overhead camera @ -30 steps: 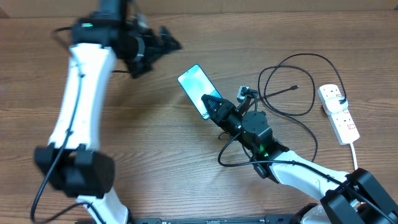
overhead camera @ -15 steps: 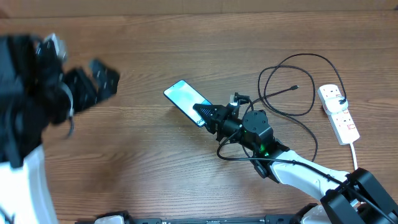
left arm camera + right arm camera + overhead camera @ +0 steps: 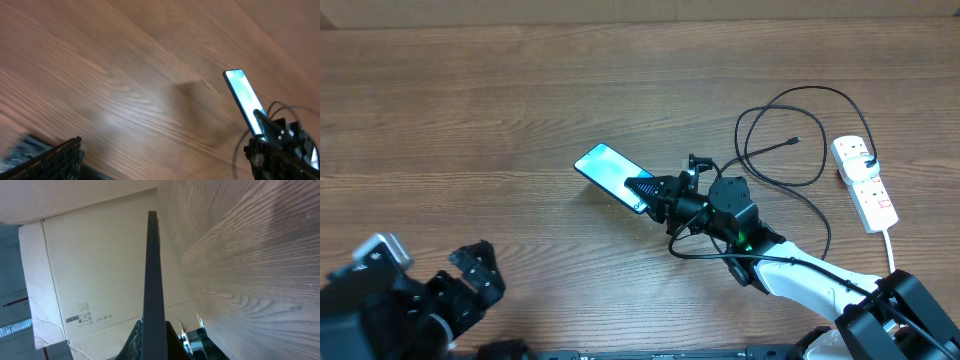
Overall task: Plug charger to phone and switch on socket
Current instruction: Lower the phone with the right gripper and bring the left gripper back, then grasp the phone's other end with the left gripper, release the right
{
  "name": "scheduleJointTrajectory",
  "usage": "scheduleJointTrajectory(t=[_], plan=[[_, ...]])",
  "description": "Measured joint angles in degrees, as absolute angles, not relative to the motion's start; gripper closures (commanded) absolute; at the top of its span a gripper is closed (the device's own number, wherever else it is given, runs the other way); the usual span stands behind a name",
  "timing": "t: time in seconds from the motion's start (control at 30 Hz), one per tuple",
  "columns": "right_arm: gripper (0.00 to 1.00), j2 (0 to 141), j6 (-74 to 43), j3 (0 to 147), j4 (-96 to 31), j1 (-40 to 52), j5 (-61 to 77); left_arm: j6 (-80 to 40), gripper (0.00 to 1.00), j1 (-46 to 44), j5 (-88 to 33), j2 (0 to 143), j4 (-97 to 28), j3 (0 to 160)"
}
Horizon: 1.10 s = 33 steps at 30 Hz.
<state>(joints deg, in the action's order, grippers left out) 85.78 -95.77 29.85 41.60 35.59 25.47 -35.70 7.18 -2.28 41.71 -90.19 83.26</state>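
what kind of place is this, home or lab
Most likely a lab or workshop: a robot arm at a plain wooden table, a phone and power strip set out, and a cardboard box beyond it.

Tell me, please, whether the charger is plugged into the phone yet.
Unplugged. The charger's small tip lies loose on the table, well apart from the phone, which the right hand grips.

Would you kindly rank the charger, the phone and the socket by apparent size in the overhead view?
1. charger: its loops spread over the most area.
2-3. phone and socket: similar in length and width. The right gripper covers one end of the phone, so I won't rank these two.
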Motion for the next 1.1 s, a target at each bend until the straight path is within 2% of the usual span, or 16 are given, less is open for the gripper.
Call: scheduleJointTrajectory(t=[0.3,0.6,0.93,1.1], plan=[[0.96,85.78,-98.52,29.85,41.56,35.59,26.7,-54.08,0.0,7.18,-25.39,40.18,-62.28,54.33],[0.96,85.78,-115.77,29.85,38.26,35.59,29.91,-68.93,0.14,7.18,-39.31,45.06,-39.4,41.5],[0.96,85.78,-115.92,29.85,38.5,35.68,30.65,-74.87,0.17,7.18,-46.96,54.68,-33.15,41.15],[0.96,85.78,-115.85,29.85,39.72,36.45,30.33,-75.92,0.32,7.18,-50.63,59.75,-32.88,41.1]])
